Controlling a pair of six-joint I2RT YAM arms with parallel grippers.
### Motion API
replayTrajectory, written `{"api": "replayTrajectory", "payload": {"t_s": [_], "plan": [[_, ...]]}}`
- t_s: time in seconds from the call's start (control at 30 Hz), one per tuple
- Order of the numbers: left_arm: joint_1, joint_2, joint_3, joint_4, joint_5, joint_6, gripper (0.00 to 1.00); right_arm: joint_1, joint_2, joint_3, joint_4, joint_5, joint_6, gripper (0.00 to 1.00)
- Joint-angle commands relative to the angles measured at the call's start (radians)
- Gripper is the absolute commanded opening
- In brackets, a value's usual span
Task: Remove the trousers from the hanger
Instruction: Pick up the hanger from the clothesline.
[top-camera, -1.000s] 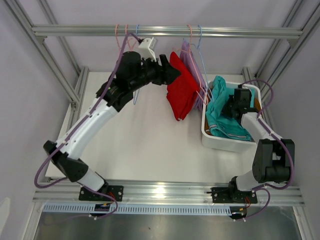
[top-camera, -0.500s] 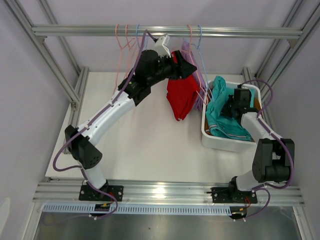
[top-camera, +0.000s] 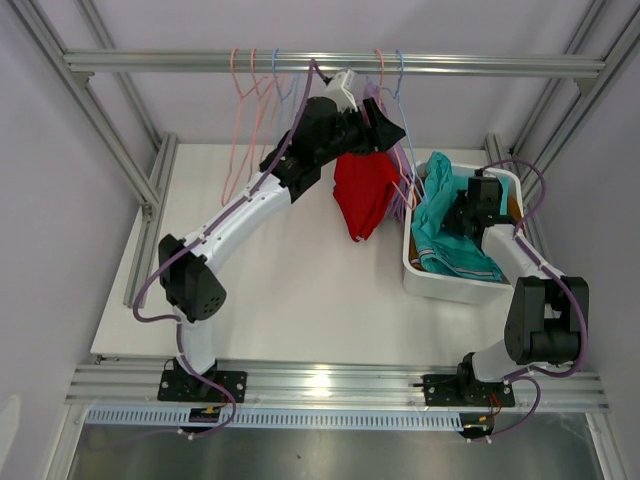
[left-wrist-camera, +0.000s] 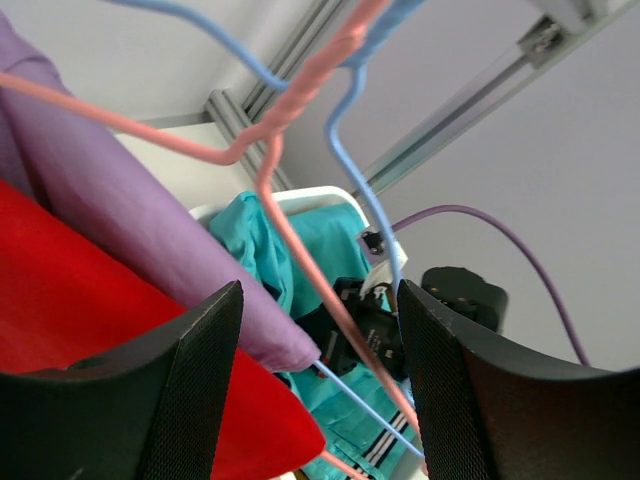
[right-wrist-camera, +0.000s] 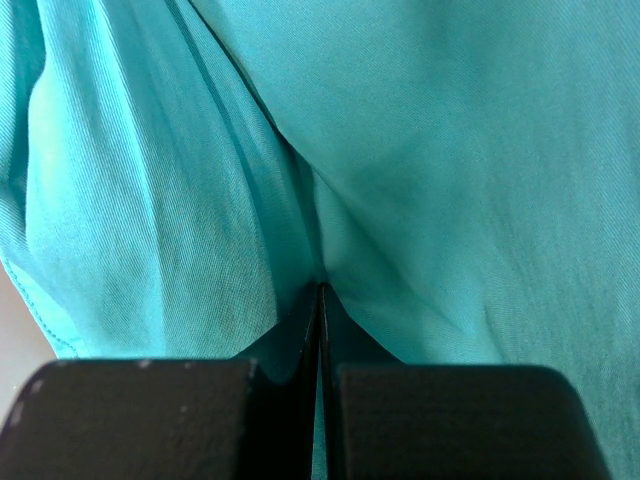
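Red trousers (top-camera: 364, 195) and lavender trousers (top-camera: 374, 101) hang on a pink hanger (left-wrist-camera: 268, 170) and a blue hanger (left-wrist-camera: 350, 130) from the rail (top-camera: 500, 66). My left gripper (top-camera: 390, 130) is raised to them. In the left wrist view it (left-wrist-camera: 320, 390) is open, with the lavender trousers' (left-wrist-camera: 130, 230) lower corner and both hanger wires between its fingers (left-wrist-camera: 190, 390); the red trousers (left-wrist-camera: 70, 330) lie at lower left. Teal trousers (top-camera: 448, 230) lie heaped in the white bin (top-camera: 440, 290). My right gripper (top-camera: 462, 215) is down in the bin, shut (right-wrist-camera: 322, 300) on a fold of the teal trousers (right-wrist-camera: 450, 180).
Empty pink hangers (top-camera: 240, 130) and a blue one (top-camera: 279, 85) hang on the rail's left part. Metal frame posts stand at the table's back corners. The bin sits at the table's right edge.
My left arm has stretched rightward, bringing its gripper from the top of the red trousers to the hanger wires above them. The right arm has not moved.
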Motion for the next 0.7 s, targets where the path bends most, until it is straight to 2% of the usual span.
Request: {"api": "replayTrajectory", "payload": {"t_s": [0.0,0.27,0.37,0.4,0.67], "plan": [[-0.008,0.004,0.041,0.005,-0.038,0.001,0.67,0.02,0.023,-0.01,-0.01,-0.086,0.005,0.0],[-0.008,0.027,0.047,0.014,-0.046,0.032,0.66,0.032,0.04,-0.005,-0.009,-0.072,0.002,0.0],[-0.008,0.038,0.068,0.023,-0.046,0.032,0.54,0.034,0.045,-0.005,-0.007,-0.071,0.002,0.0],[-0.008,0.05,0.075,0.019,-0.045,0.032,0.47,0.034,0.045,-0.005,-0.007,-0.069,0.0,0.0],[-0.007,0.087,0.128,0.02,-0.037,0.021,0.45,0.032,0.05,-0.004,-0.007,-0.065,-0.001,0.0]]}}
